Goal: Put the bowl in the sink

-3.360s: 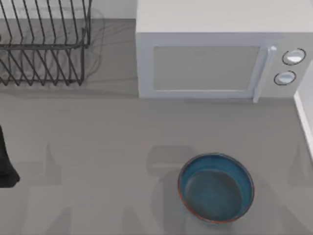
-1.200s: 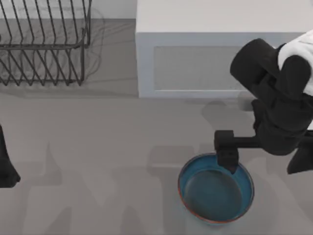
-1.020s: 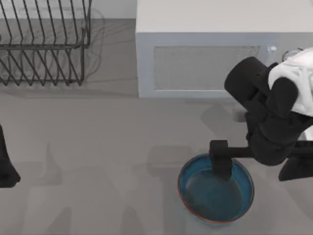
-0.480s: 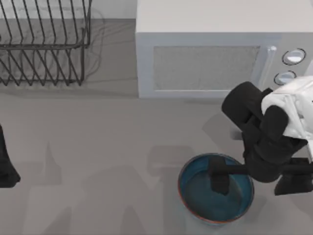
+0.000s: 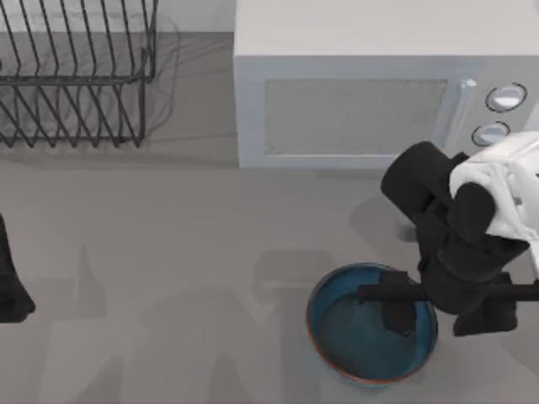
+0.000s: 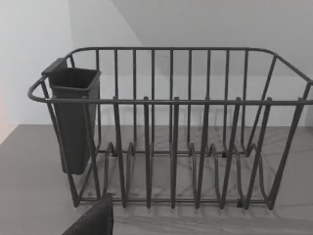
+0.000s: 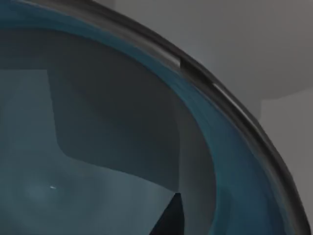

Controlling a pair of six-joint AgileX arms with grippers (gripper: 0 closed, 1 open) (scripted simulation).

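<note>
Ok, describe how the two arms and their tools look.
The right arm is bulky matte black with a white shell segment; its tool has flat black rectangular fingers on a thin black crossbar. The left arm, at the table's left edge, is plain black.

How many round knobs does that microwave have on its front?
2. Both sit at the right end of the microwave front in the top view, one knob above the other knob. The right arm covers the area just below, so more could be hidden.

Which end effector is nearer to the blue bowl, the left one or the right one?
The right. The right end effector is directly over the bowl, reaching into it near its right side. The left arm is parked far away at the table's left edge.
</note>
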